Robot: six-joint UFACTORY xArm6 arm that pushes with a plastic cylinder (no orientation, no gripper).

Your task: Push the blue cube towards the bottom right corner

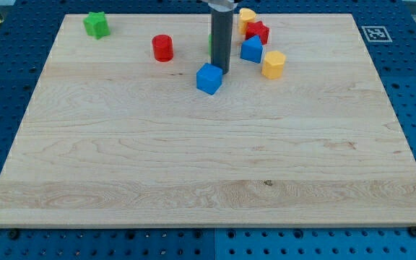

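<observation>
The blue cube [209, 78] lies turned on the wooden board [193, 166], in the upper middle of the view. My tip [221, 71] stands at the cube's upper right edge, touching or nearly touching it. The dark rod rises from there to the view's top. A second blue block [250, 49] sits up and to the right of the tip. A yellow block [273, 63] lies to the right of the tip.
A green cylinder [211, 40] is mostly hidden behind the rod. A red block [258, 32] and another yellow block [247, 15] sit near the top edge. A red cylinder [162, 48] and a green star [96, 24] lie to the left. A marker tag [373, 32] is at the top right.
</observation>
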